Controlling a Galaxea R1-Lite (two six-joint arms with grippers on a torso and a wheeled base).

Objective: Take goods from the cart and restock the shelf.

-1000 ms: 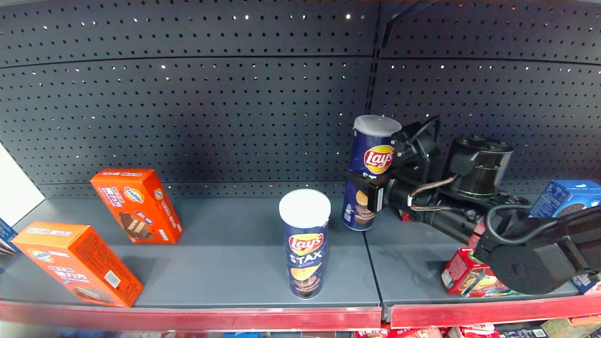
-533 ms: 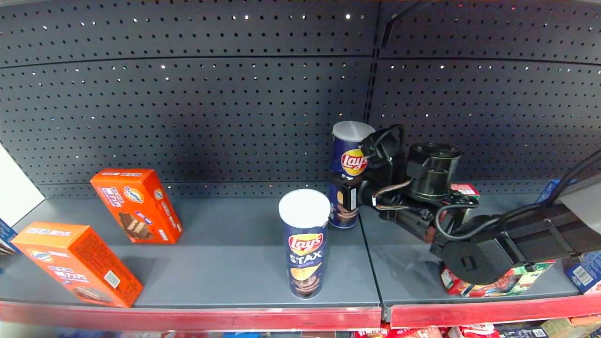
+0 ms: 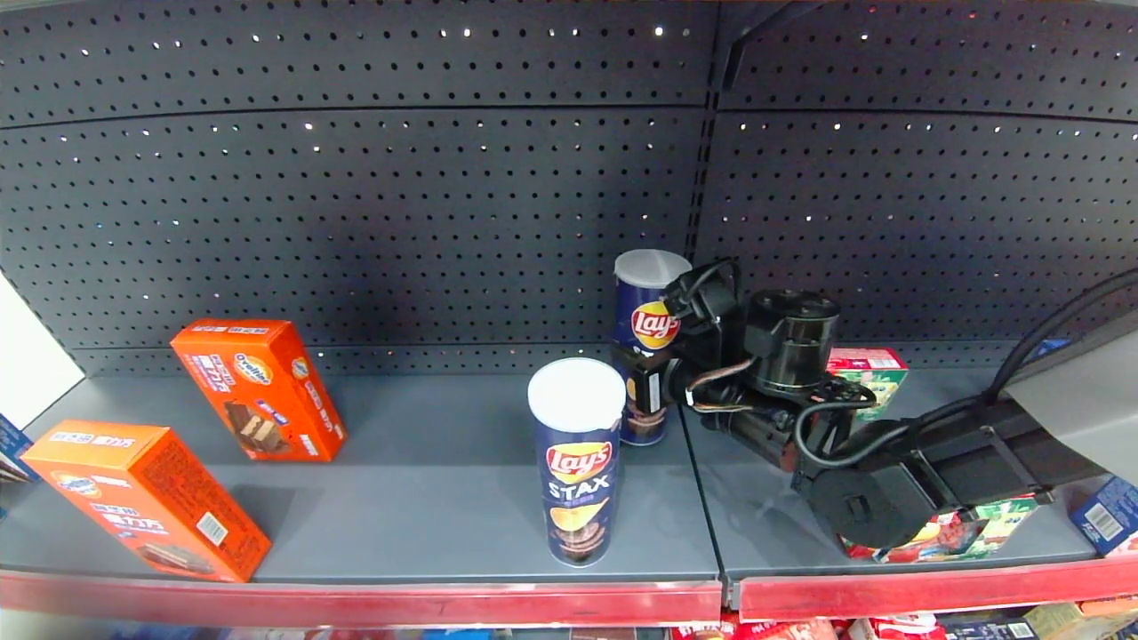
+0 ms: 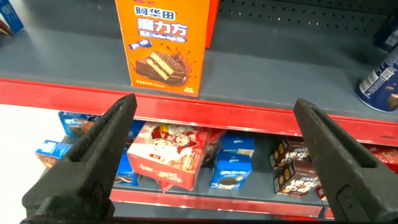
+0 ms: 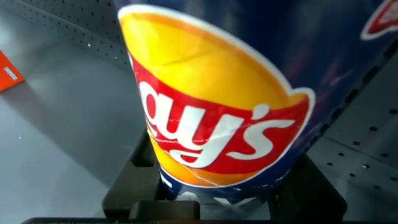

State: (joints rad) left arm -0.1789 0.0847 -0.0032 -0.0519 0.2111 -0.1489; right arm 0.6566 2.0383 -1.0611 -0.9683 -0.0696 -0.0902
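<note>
In the head view my right gripper (image 3: 651, 384) is shut on a dark blue chip can (image 3: 649, 324) with a pale lid. The can is upright near the pegboard back wall, its base at or just above the grey shelf (image 3: 427, 498), close to the seam between two panels. A second, identical chip can (image 3: 576, 462) stands nearer the front edge, slightly left of the held one and apart from it. The right wrist view has the held can (image 5: 217, 124) close up between dark fingers (image 5: 130, 183). My left gripper (image 4: 214, 106) hangs open in front of the shelf's red lip (image 4: 261, 115), nothing between its fingers.
Two orange cake boxes (image 3: 258, 388) (image 3: 147, 498) stand on the shelf's left part; one (image 4: 165, 43) is seen from the left wrist. Red-green boxes (image 3: 867, 369) (image 3: 965, 533) and a blue box (image 3: 1102, 516) lie on the right. The lower shelf (image 4: 186, 162) holds packed goods.
My right arm carried the held can leftward and lower, across the panel seam, to behind the front can. The other goods stayed put.
</note>
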